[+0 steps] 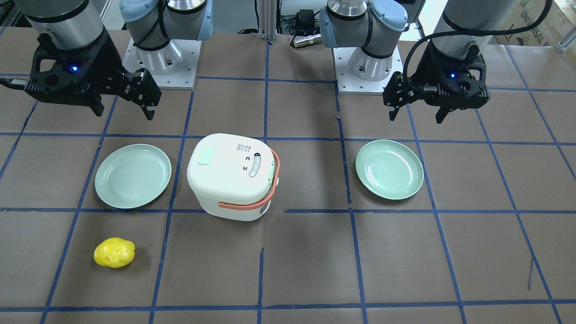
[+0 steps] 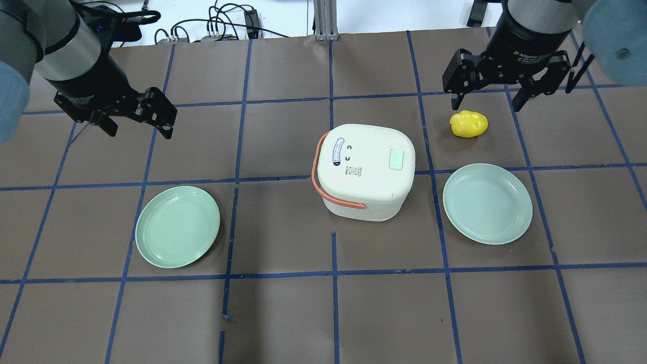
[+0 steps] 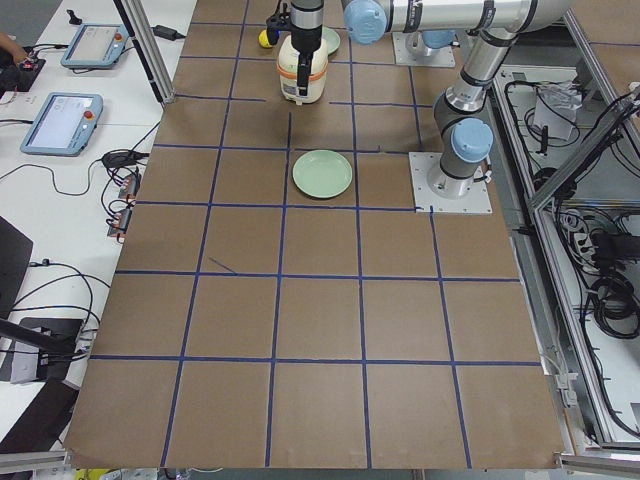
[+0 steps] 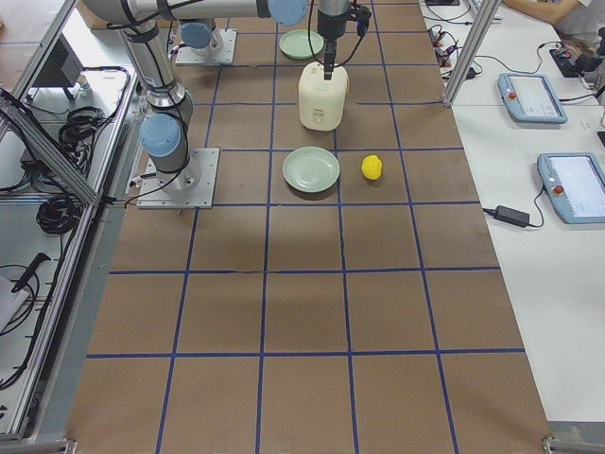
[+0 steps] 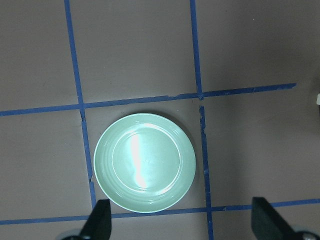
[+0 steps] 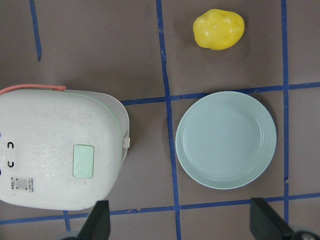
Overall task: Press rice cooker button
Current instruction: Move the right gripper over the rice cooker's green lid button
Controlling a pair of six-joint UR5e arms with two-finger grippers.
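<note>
The white rice cooker (image 1: 231, 180) with a salmon handle stands mid-table, lid shut. Its pale green button (image 1: 206, 156) sits on the lid's top; it also shows in the overhead view (image 2: 396, 160) and the right wrist view (image 6: 83, 161). My right gripper (image 2: 486, 106) is open and empty, held high above the table, off to the cooker's side over the yellow item and plate. My left gripper (image 2: 140, 132) is open and empty, high above the other plate, far from the cooker. Neither gripper touches anything.
A pale green plate (image 2: 488, 203) lies beside the cooker on my right side, and a second one (image 2: 177, 226) on my left side. A yellow lumpy item (image 2: 469, 124) lies near the right gripper. Blue tape lines grid the brown table.
</note>
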